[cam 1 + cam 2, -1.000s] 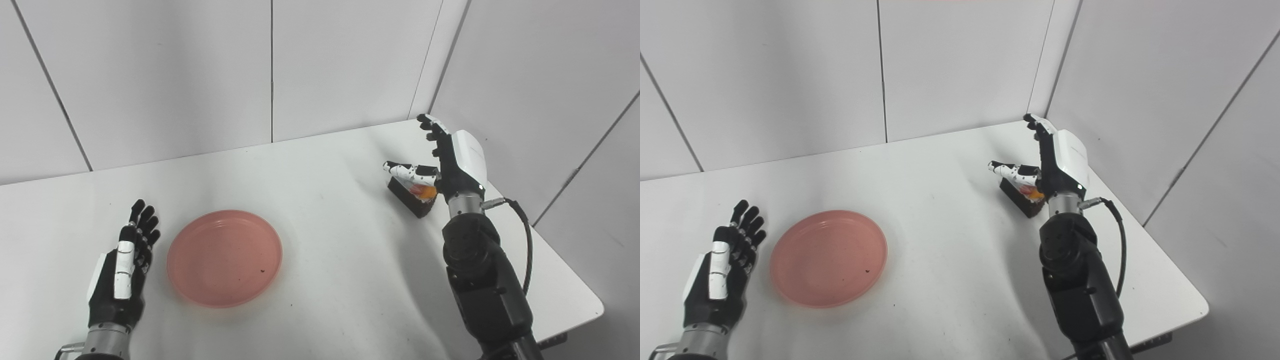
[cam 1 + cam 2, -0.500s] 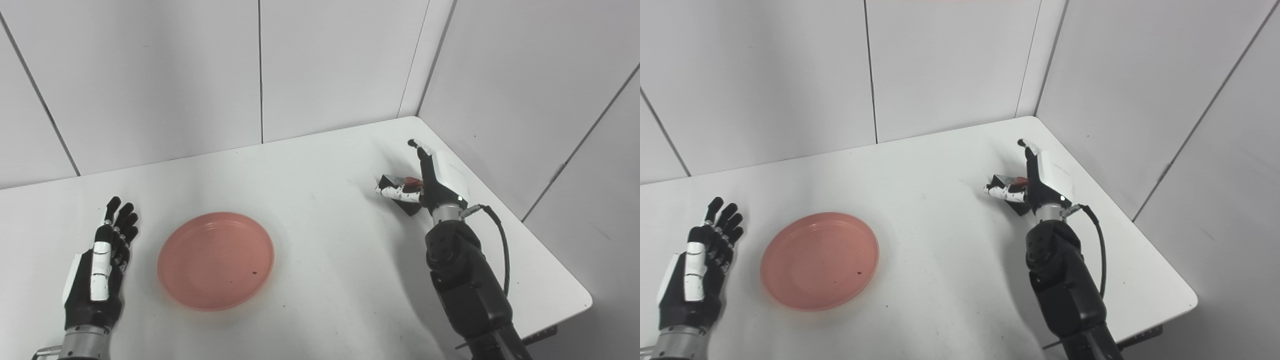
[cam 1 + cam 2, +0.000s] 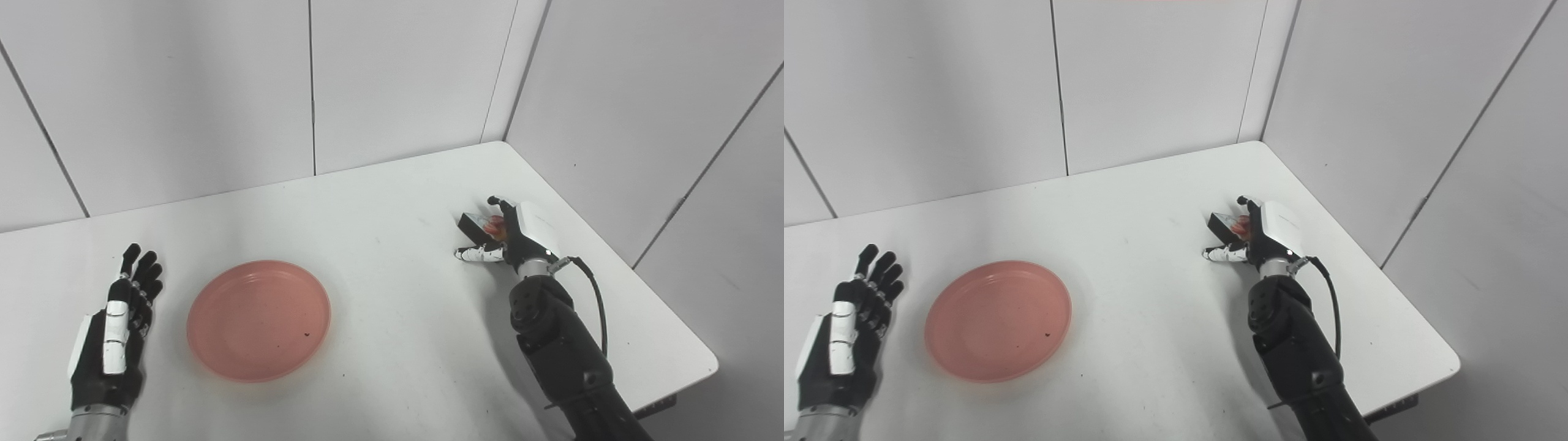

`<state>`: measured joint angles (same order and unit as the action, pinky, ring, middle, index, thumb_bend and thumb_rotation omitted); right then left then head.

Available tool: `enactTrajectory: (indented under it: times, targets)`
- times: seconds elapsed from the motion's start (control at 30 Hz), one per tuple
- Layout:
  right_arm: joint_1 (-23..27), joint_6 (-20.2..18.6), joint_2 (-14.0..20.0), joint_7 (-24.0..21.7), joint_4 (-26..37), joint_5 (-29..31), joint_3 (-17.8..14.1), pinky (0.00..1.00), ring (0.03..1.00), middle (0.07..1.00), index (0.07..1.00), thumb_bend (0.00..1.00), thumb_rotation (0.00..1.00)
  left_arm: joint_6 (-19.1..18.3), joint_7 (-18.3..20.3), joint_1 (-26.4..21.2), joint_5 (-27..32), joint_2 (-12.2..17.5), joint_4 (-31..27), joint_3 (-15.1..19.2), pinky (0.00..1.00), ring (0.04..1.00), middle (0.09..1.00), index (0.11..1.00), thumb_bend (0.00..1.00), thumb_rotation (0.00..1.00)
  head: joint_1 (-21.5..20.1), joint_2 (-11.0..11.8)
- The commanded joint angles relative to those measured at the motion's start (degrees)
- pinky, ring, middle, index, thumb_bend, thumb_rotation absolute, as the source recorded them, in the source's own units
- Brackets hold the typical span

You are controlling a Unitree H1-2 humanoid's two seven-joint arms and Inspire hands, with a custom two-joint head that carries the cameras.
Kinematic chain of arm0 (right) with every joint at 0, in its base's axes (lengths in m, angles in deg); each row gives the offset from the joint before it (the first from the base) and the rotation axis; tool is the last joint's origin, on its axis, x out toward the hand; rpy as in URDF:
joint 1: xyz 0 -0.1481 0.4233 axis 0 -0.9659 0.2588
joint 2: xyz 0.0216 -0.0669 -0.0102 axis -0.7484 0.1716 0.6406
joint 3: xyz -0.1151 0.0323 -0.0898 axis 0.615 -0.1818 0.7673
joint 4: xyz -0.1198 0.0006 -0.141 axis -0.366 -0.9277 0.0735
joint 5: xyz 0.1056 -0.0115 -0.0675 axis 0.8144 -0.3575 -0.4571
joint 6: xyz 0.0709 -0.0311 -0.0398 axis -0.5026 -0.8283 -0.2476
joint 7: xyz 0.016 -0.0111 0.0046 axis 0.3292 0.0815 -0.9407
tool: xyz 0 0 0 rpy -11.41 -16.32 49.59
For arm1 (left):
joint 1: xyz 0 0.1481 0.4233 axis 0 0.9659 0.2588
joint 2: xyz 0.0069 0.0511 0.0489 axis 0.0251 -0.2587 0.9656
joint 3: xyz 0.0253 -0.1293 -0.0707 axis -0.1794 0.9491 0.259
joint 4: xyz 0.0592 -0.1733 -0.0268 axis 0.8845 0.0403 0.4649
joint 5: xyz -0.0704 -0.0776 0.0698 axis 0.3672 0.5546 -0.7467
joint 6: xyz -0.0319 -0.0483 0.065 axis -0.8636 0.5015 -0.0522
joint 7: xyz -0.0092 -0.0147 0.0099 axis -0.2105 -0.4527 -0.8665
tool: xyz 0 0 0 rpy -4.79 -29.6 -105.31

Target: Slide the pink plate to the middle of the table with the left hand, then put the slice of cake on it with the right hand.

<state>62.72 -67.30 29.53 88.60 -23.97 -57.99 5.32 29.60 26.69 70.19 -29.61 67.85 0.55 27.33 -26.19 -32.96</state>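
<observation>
- Left hand (image 3: 110, 343) flat beside plate (image 3: 258, 320), fingers spread, empty
- Right hand (image 3: 517, 236) against cake (image 3: 481, 225) on worktop (image 3: 392, 294), right side; whether it grips, cannot tell

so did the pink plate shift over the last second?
No. The pink plate keeps its spot beside the left hand near the table's left side; the small drift in the picture is the camera turning.

Black-and-white robot hand (image 3: 520, 236); black cable (image 3: 597, 300)
</observation>
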Motion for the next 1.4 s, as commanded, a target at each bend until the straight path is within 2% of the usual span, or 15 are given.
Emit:
enactTrajectory:
  times: [0.0,0.07,0.1,0.13,0.2,0.27,0.37,0.47,0.5,0.6,0.63,0.7,0.83,1.13,1.37]
  targets:
    - [1.24,1.2,1.08,1.8,-0.58,0.58,-0.23,0.64,0.725,0.773,0.753,0.82,0.04,0.58,0.69,3.12,-0.07,0.24,1.66,-0.24,1.0,0.987,0.982,0.982,0.67,1.0,0.17,-0.14]
    - [1.25,3.07,1.09,4.0,-1.6,0.77,-0.02,0.58,0.675,0.739,0.723,0.8,0.01,0.55,0.75,3.14,0.01,0.2,1.53,-0.28,1.0,0.99,0.985,0.985,0.67,1.0,0.24,-0.13]
    - [1.32,4.55,1.19,5.52,-2.62,0.92,0.08,0.49,0.572,0.592,0.663,0.66,0.0,0.39,0.7,3.16,0.04,0.15,1.39,-0.3,0.99,0.983,0.979,0.977,0.67,1.0,0.24,-0.13]
    - [1.3,6.21,1.08,7.11,-3.29,1.38,-0.1,0.43,0.477,0.529,0.591,0.57,0.0,0.02,0.53,3.23,0.01,0.06,1.06,-0.31,0.99,0.983,0.977,0.974,0.67,1.0,0.35,-0.16]
    - [1.17,8.7,0.83,9.93,-3.88,1.92,-0.32,0.41,0.434,0.512,0.556,0.54,0.0,-0.39,0.31,3.34,-0.11,-0.07,0.61,-0.35,0.99,0.984,0.977,0.973,0.67,1.0,0.43,-0.17]
    - [1.05,10.32,0.72,12.43,-4.14,1.75,-0.27,0.33,0.446,0.502,0.496,0.52,0.0,-0.72,0.34,3.47,-0.18,-0.08,0.28,-0.45,1.0,0.987,0.98,0.976,0.68,1.0,0.6,-0.23]
    - [1.0,10.59,0.9,13.99,-3.95,1.46,0.15,0.21,0.444,0.446,0.491,0.52,0.0,-1.09,0.4,3.57,-0.17,-0.07,0.03,-0.57,1.0,0.994,0.987,0.981,0.68,1.0,0.77,-0.29]
    - [0.93,12.05,0.25,15.74,-2.2,3.0,-0.91,0.17,0.357,0.439,0.511,0.51,0.0,-2.08,0.14,3.79,-0.3,-0.29,-1.05,-0.82,1.0,0.99,0.984,0.979,0.67,1.0,1.3,-0.34]
    - [0.84,12.46,0.13,16.06,-1.4,3.24,-1.05,0.16,0.38,0.423,0.508,0.51,0.0,-2.07,0.19,3.77,-0.34,-0.31,-0.95,-0.9,1.0,0.995,0.989,0.984,0.68,1.0,1.54,-0.37]
    - [0.52,12.44,-0.03,15.33,1.8,4.4,-1.29,0.13,0.433,0.399,0.501,0.51,0.0,-2.11,-0.16,3.85,-0.89,-0.48,-1.18,-1.2,1.0,0.995,0.99,0.984,0.68,1.0,2.19,-0.46]
    - [0.46,11.73,-0.14,14.62,3.27,4.75,-1.3,0.12,0.301,0.433,0.491,0.52,0.0,-2.25,-0.34,3.92,-1.03,-0.61,-1.44,-1.3,1.0,0.994,0.989,0.98,0.68,1.0,2.53,-0.48]
    - [0.42,10.8,-0.41,13.51,6.05,5.48,-1.41,0.12,0.21,0.404,0.5,0.52,0.0,-2.9,-0.56,4.2,-1.22,-0.88,-2.45,-1.59,1.0,0.992,0.987,0.972,0.67,1.0,3.48,-0.52]
    - [0.21,9.42,-1.1,10.87,10.95,6.35,-0.63,0.15,0.214,0.407,0.504,0.52,0.0,-3.34,-1.1,4.45,-1.97,-1.59,-3.04,-1.99,1.0,0.992,0.987,0.975,0.68,1.0,6.61,-0.77]
    - [-1.06,14.89,-0.64,5.74,14.24,9.02,1.85,0.18,0.246,0.437,0.502,0.52,0.0,-5.7,-2.87,5.15,-4.3,-4.38,-5.02,-3.97,1.0,1.0,1.0,1.0,0.67,1.0,14.67,-0.54]
    - [-1.8,16.4,-0.62,2.35,15.84,11.6,2.05,0.14,0.211,0.396,0.498,0.52,0.0,-4.03,-4.21,4.56,-6.37,-6.29,-2.91,-4.69,1.0,1.0,1.0,1.0,0.65,1.0,19.47,-0.01]
